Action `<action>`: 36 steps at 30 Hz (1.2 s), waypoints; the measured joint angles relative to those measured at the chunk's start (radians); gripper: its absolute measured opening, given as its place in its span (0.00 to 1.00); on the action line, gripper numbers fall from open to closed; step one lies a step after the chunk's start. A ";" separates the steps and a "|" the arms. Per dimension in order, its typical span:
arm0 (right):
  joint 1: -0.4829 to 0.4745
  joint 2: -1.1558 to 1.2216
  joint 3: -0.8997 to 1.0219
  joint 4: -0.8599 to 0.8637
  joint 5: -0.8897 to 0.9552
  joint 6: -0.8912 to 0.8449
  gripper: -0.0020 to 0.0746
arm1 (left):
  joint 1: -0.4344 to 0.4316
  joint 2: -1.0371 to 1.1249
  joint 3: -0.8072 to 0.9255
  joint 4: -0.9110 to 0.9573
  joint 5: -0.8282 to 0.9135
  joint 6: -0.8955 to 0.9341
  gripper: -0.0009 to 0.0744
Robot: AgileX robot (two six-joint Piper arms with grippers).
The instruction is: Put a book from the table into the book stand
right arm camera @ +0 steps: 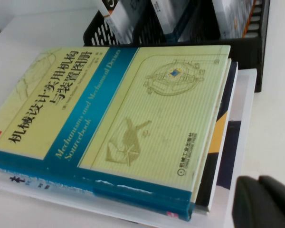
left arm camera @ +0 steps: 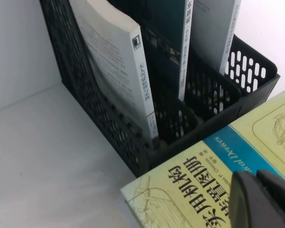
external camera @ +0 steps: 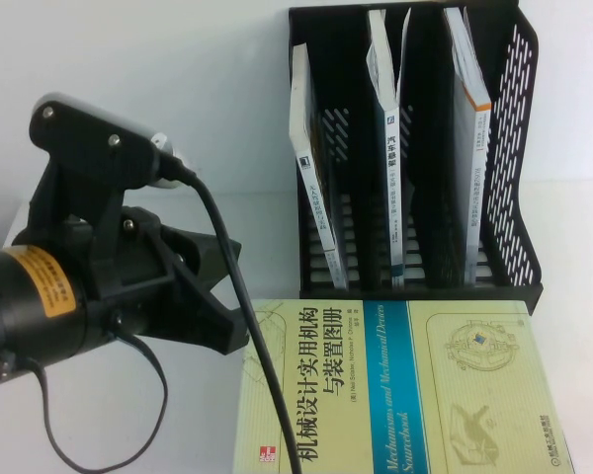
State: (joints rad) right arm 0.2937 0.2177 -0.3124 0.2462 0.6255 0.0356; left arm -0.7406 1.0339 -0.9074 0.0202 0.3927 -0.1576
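A yellow-green book with a blue band (external camera: 445,395) lies flat on top of a stack, right in front of the black three-slot book stand (external camera: 519,148). Each slot holds one upright book. My left gripper (external camera: 233,336) is shut and empty, hovering at the book's left edge. In the left wrist view its tips (left arm camera: 255,175) sit over the book's cover (left arm camera: 180,190), with the stand (left arm camera: 85,104) beyond. My right gripper (right arm camera: 259,180) is shut and empty, just off the near right corner of the book (right arm camera: 123,114). It is out of the high view.
Under the top book lie a dark book with an orange patch (right arm camera: 217,142) and a white one (right arm camera: 237,118). The stand holds a leaning white book (external camera: 311,188), a middle book (external camera: 387,128) and a right book (external camera: 471,118). White table (external camera: 178,118) spreads left of the stand.
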 joint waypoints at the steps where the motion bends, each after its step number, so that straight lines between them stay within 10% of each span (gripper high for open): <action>1: 0.000 0.000 0.000 0.000 0.000 0.000 0.02 | 0.000 0.005 0.000 0.000 -0.001 0.000 0.01; 15: 0.000 0.000 0.000 0.001 0.000 0.000 0.02 | 0.011 0.038 0.002 0.018 0.009 0.000 0.01; 36: 0.000 0.000 0.000 0.002 0.000 0.000 0.02 | 0.398 -0.659 0.050 0.358 0.456 0.000 0.01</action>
State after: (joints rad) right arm 0.2937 0.2177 -0.3124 0.2484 0.6255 0.0356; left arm -0.3430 0.3753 -0.8577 0.3786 0.8486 -0.1576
